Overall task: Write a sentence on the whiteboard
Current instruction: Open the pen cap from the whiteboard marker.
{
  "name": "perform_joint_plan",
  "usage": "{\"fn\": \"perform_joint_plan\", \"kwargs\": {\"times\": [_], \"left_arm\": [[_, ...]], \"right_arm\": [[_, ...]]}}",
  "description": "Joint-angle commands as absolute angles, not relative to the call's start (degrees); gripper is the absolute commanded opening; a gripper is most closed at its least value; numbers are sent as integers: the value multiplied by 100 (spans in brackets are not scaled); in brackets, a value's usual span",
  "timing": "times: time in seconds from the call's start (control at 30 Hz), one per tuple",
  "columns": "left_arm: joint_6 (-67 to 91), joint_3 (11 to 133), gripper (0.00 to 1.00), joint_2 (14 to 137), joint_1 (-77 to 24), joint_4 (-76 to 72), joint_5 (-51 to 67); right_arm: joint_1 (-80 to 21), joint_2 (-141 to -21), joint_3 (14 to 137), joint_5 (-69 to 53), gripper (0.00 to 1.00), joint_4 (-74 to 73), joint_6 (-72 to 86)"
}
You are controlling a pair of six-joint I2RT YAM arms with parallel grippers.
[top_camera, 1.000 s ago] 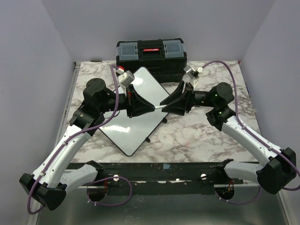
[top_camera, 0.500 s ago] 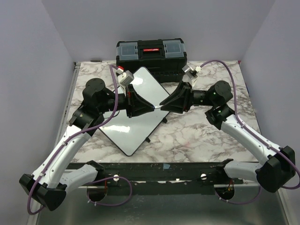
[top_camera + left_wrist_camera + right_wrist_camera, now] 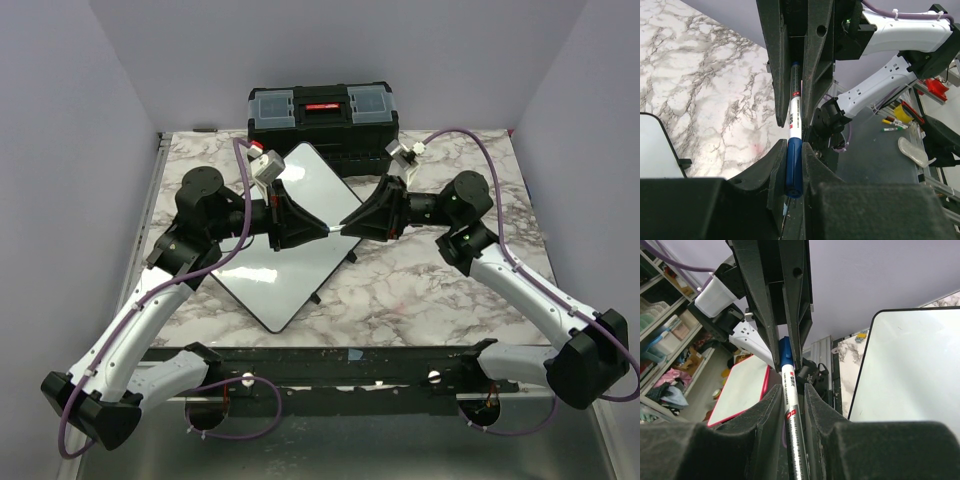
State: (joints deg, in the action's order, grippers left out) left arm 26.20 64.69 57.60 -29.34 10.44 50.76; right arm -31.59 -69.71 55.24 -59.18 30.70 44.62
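Note:
The whiteboard (image 3: 268, 268) lies slanted on the marble table, and its visible surface (image 3: 910, 365) is blank; the sentence is out of view. Above the board's right edge the two grippers meet tip to tip. My left gripper (image 3: 323, 228) (image 3: 793, 150) is shut on the blue cap end of a white marker (image 3: 335, 229) (image 3: 794, 120). My right gripper (image 3: 347, 226) (image 3: 792, 390) is open, its jaws straddling the marker's white barrel (image 3: 791, 407). A thin gap still shows beside the barrel.
A black toolbox (image 3: 322, 110) stands at the back edge, just behind the whiteboard's far corner. Both arms reach inward over the table's middle. Off the table, a red-framed board (image 3: 740, 390) lies on the floor and loose markers (image 3: 892, 122) sit beside the frame.
My right gripper has slid a little left along the marker toward the left gripper, and its jaws have narrowed around the barrel. The left arm and marker have stayed still.

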Motion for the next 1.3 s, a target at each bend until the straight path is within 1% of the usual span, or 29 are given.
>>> {"fn": "perform_joint_plan", "kwargs": {"times": [0.0, 0.2, 0.43, 0.53, 0.67, 0.7, 0.9, 1.27], "left_arm": [[2654, 6398, 0, 5845, -3032, 817, 5066], [2663, 6372, 0, 5844, -3030, 789, 5069], [2678, 6354, 0, 5844, -3032, 765, 5063], [2689, 6350, 0, 5853, -3032, 756, 5062], [2698, 6337, 0, 5862, -3032, 743, 5058], [2698, 6337, 0, 5862, -3032, 741, 5060], [2696, 6337, 0, 5862, -3032, 747, 5044], [2461, 6477, 0, 5757, -2989, 1126, 5035]], "right_arm": [[-3514, -7084, 5742, -5846, 27, 3232, 4486], [-3529, -7106, 5660, -5823, 27, 3606, 4748], [-3594, -7149, 5665, -5775, 27, 3683, 4792], [-3626, -7180, 5669, -5777, 19, 3676, 4799], [-3665, -7207, 5694, -5778, 3, 3609, 4766], [-3673, -7216, 5700, -5775, 1, 3588, 4750], [-3709, -7209, 5719, -5739, 1, 3318, 4541], [-3696, -6632, 5509, -5016, 1, 2193, 3730]]}}
